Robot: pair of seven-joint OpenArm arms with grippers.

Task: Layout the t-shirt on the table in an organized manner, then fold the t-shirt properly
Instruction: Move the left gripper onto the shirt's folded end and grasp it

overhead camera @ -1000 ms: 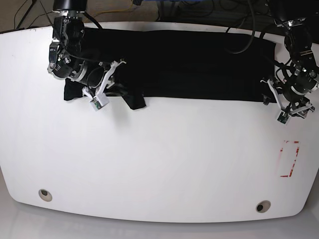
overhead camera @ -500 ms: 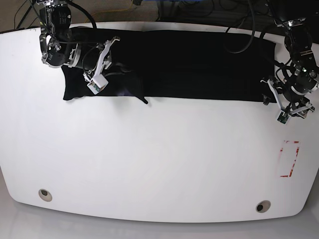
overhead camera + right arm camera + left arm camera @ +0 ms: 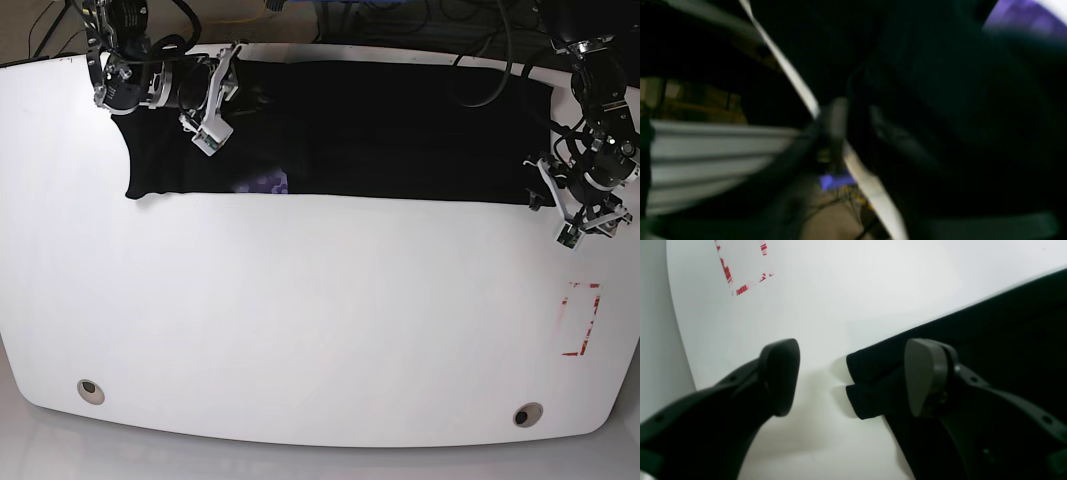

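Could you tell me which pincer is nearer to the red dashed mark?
Left. The left pincer hangs just above the red dashed mark; the right pincer is far across the t-shirt.

The right wrist view is smeared by blur, so the right gripper [image 3: 212,100] cannot be read there. The shirt's [image 3: 400,130] chest print lies hidden except one purple sliver.

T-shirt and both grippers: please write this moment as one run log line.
t-shirt: folded band along table far edge | left gripper: open at shirt corner | right gripper: over shirt, state unclear
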